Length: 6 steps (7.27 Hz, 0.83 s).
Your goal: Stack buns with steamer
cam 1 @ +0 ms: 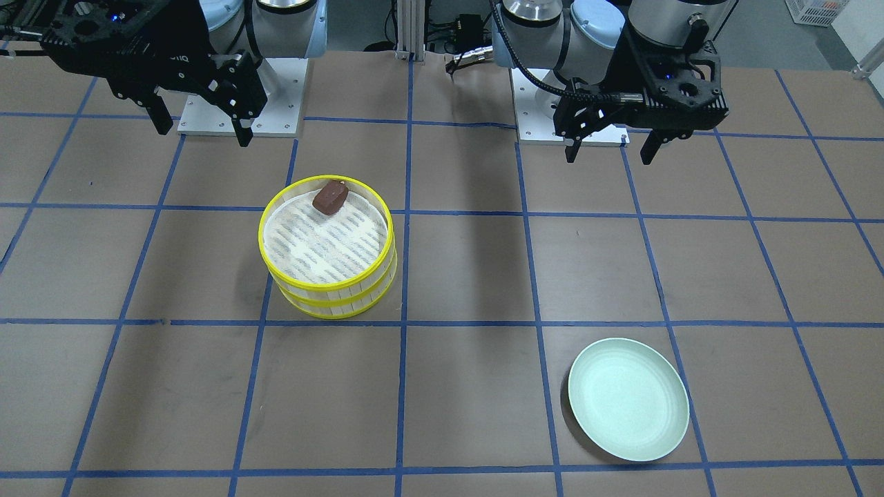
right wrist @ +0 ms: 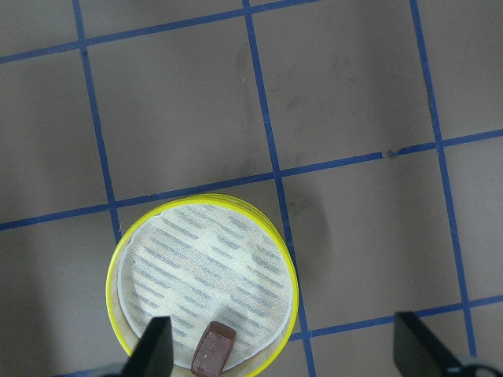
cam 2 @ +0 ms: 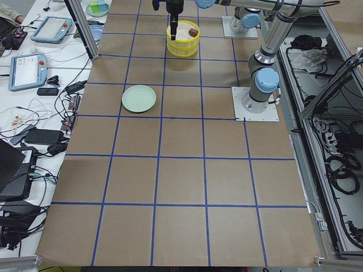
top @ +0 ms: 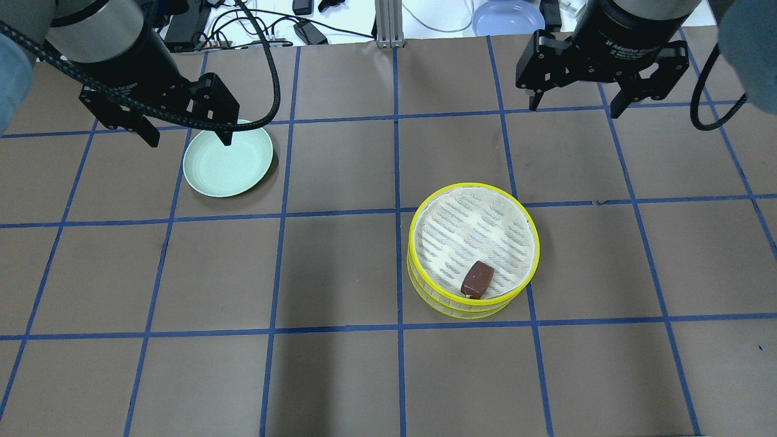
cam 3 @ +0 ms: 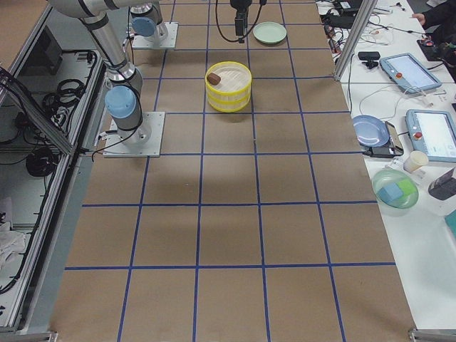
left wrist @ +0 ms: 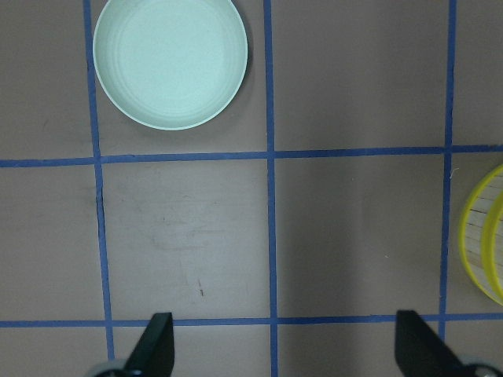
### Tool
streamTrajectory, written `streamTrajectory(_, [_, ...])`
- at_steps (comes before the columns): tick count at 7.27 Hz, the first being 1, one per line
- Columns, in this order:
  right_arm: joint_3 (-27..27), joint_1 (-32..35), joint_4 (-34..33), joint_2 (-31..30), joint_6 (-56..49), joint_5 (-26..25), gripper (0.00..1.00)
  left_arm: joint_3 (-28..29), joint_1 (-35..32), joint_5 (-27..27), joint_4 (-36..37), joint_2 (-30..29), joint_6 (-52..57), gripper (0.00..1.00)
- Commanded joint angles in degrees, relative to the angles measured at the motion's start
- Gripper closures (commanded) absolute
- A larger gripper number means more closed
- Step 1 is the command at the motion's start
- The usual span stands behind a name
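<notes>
While both arms hang high above the brown, blue-gridded desk (cam 1: pixel 469 276), the steamer (cam 1: pixel 331 295) stands left of centre in the front-facing view, its two round shallow tiers set one on the other. Each tier carries a bright yellow rim, so yellow bands ring the stack, with pale translucent slatted walls between them. The top tier's floor is white and crossed by rows of short slots. A dark reddish-brown bun (cam 1: pixel 330 197), blocky and oblong with rounded corners, lies on that floor at the upper edge of the circle, touching or just beside the wall; which of the two cannot be told. The inside of the lower tier is hidden by the floor above it. The right tool (cam 1: pixel 204 134) hovers at the upper left of the frame, its fingers spread wide and gripping nothing, up and to the left of the steamer. The left tool (cam 1: pixel 609 157) hovers at the upper right, likewise spread and empty. A pale green plate (cam 1: pixel 628 399) lies at the lower right, well apart from the steamer.
</notes>
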Motion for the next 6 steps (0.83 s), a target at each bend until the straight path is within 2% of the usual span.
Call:
streamTrajectory(1, [0.0,0.0,-0.1,0.0,-0.1,-0.1,0.0,0.0,0.0,0.0,0.1,0.0,0.0,0.0])
streamTrajectory(6, [0.0,0.0,-0.2,0.0,-0.1,0.0,0.0,-0.8,0.1,0.0,1.2,-0.2,0.0,0.0])
